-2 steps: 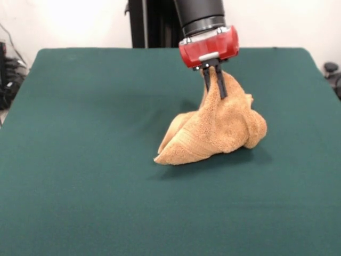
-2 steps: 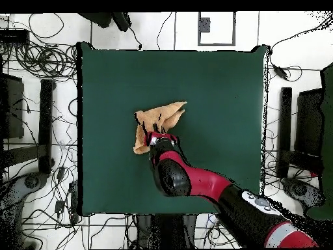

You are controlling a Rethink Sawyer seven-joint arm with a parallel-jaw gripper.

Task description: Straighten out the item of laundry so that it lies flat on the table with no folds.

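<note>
Green table (image 1: pixel 80 176) bears a bunched towel (image 1: pixel 213 136), peak pinched by fingers (image 1: pixel 220 82); overhead shows this grip.

One towel (image 1: pixel 216 130), tan-orange, and no second piece of cloth. One desk (image 1: pixel 80 160) under green cloth. One robot arm (image 2: pixel 214 189), red and black, bearing one pincer (image 1: pixel 214 85) with two dark fingers (image 1: pixel 221 82). In the overhead view the same count holds: one towel (image 2: pixel 158 122), one desk (image 2: pixel 221 97), one pincer (image 2: pixel 159 137). Around the desk on the floor lie many cables (image 2: pixel 39 58), too tangled to count.
</note>
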